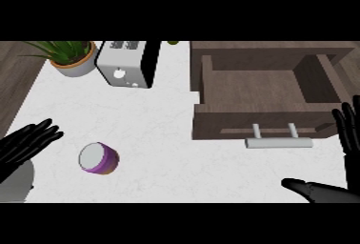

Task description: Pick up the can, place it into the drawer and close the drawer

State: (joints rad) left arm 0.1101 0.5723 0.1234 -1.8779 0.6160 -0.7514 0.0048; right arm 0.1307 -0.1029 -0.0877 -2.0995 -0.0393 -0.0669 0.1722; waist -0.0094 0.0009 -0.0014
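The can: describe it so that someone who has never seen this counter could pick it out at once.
Start from the white counter, with the open wooden drawer on its right. Go to the lower-left part, just right of the left hand: the can sits there alone. It is small and round, purple-sided with a pale top, unlike the silver toaster and potted plant behind.

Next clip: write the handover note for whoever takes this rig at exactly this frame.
Left hand: open, holding nothing, at the left edge of the view near the can.
Right hand: open, holding nothing, at the right edge beside the drawer's front.
Can: on the white counter, touched by neither hand.
Drawer: open, nothing visible inside.
Done: nothing yet.
Left: grasp the can, place it in the drawer, close the drawer.
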